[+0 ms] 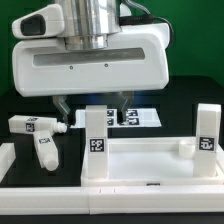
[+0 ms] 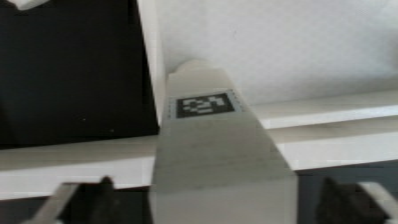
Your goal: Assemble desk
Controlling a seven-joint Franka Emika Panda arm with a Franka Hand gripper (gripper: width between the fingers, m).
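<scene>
The white rimmed tabletop panel [image 1: 150,160] lies at the front right of the exterior view. An upright tagged leg [image 1: 95,140] stands at its left corner and another leg [image 1: 207,135] at its right corner. A shorter post [image 1: 185,148] stands near that right leg. My gripper [image 1: 90,103] hangs just above the left leg with a finger on each side. In the wrist view that leg [image 2: 205,103] runs between the fingers [image 2: 75,200] of my gripper [image 2: 222,200]. Dark gaps show on both sides, so the jaws are open around it.
Two loose tagged legs [image 1: 30,125] [image 1: 42,150] lie on the black table at the exterior view's left. The marker board [image 1: 135,116] lies behind the panel. A white border rail [image 1: 8,160] runs along the front left edge.
</scene>
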